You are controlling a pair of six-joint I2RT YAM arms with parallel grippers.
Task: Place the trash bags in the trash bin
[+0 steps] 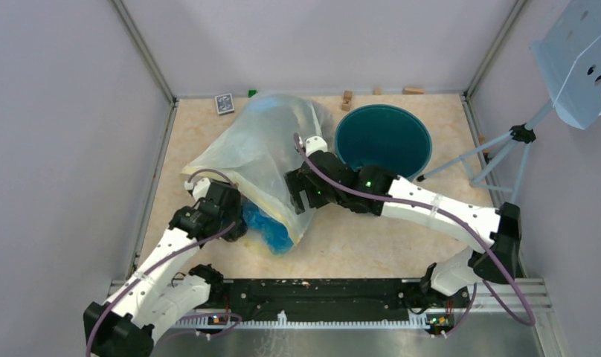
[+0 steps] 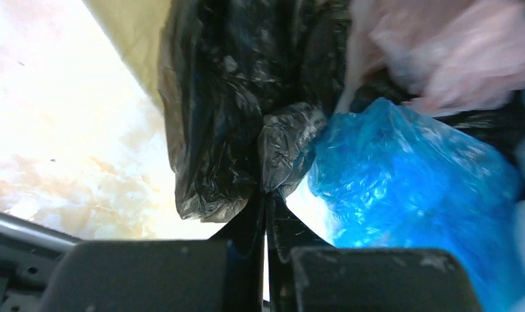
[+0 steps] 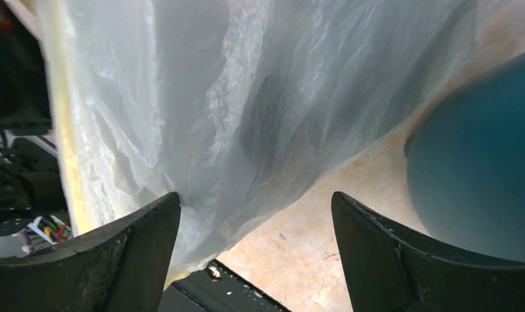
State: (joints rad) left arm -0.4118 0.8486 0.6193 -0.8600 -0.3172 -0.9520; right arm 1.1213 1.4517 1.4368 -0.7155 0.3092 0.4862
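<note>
Left wrist view shows my left gripper (image 2: 266, 195) pressed together on a fold of the black trash bag (image 2: 227, 97), with a blue bag (image 2: 403, 175) touching it. Both sit at the end of the big translucent bag (image 1: 268, 149), which lies to the left of the trash bin (image 1: 383, 140) and outside it. My right gripper (image 3: 255, 201) is spread wide and holds nothing. It is between the bin and the translucent bag, just beside both.
</note>
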